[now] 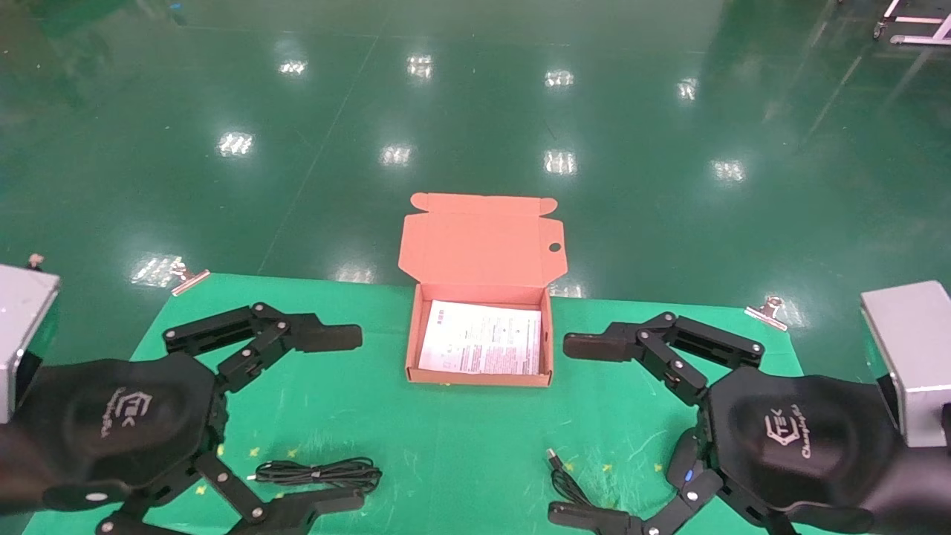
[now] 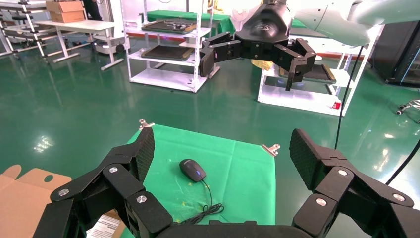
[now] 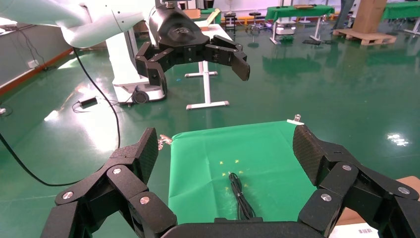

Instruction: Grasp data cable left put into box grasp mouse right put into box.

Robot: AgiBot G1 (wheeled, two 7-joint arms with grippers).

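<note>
step: nothing grasped yet | left hand (image 1: 338, 420) spread, lower left | right hand (image 1: 576, 429) spread, lower right | data cable (image 1: 319, 472) on table (image 1: 461, 446), bottom centre-left | mouse (image 2: 192, 170) partly hidden under right hand | box (image 1: 481, 327) open, centre | next: left hand to be lowered over cable bundle

Black linkage jaws, silver screws, white logo; white arms.

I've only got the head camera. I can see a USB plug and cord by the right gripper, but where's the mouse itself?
Observer: Left wrist view shows the small black oval mouse on the green cloth, below the right gripper.
Operator: Is the gripper touching it?
Observer: No, it hangs open, well above the mouse.
Operator: And the left gripper over the tied black data cable?
Observer: Right wrist view shows it open too, raised clear of the cable.
</note>
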